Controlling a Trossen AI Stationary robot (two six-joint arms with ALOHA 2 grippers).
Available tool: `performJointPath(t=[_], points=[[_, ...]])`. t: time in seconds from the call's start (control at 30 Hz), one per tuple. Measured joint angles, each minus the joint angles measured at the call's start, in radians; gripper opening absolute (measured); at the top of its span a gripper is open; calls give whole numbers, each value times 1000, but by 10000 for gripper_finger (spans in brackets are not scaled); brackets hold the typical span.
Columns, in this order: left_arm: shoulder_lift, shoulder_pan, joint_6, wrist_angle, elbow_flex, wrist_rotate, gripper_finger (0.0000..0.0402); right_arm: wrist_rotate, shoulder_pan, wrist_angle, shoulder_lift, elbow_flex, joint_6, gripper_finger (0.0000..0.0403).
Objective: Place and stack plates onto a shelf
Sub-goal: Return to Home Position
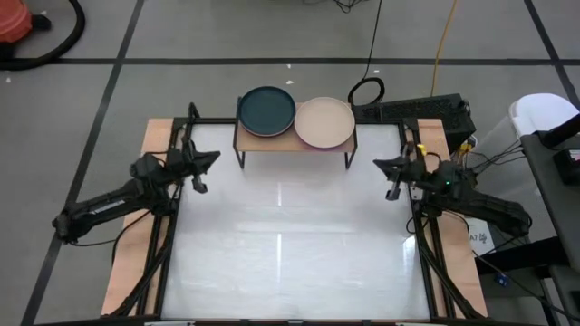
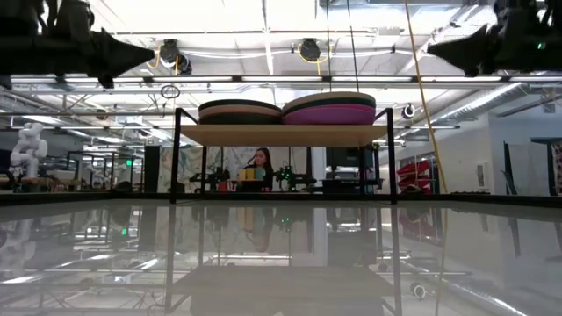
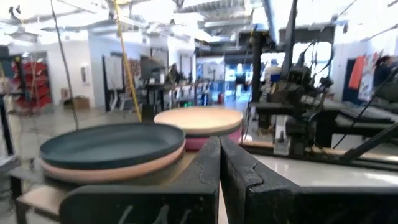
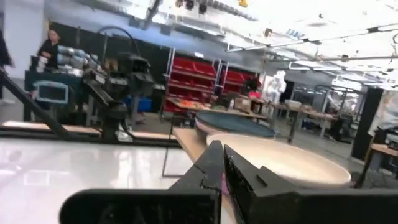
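The light-wood shelf (image 1: pixel 294 142) on black legs stands at the table's far edge. On it sit two stacks of plates side by side. The left stack has a dark teal plate (image 1: pixel 266 110) on top, with a salmon pink one under it in the left wrist view (image 3: pixel 112 163). The right stack has a beige plate (image 1: pixel 324 121) on top, over a magenta one (image 2: pixel 332 113). My left gripper (image 1: pixel 207 163) hovers shut at the table's left edge, my right gripper (image 1: pixel 384 167) shut at the right edge. Both hold nothing.
The white tabletop (image 1: pixel 290 244) lies between the arms. Black frame rails (image 1: pixel 165 244) run along both side edges. Cables and a black box (image 1: pixel 426 110) lie on the floor beyond the shelf's right end. A person (image 2: pixel 261 165) shows far behind the table.
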Motion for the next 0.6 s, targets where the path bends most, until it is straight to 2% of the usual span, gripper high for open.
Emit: performJointPath(t=[0.1,0.27,0.4,0.6], points=[[-3,0,-4,61,-43,11,5,1,-1,13,1,-59,0,0],[-2,0,-5,70,-85,14,11,16,0,82,2,-146,23,0],[-2,0,-6,45,-105,16,12,80,-1,14,6,-148,59,0],[-2,0,-2,16,-105,16,13,84,-1,-2,5,-150,73,0]])
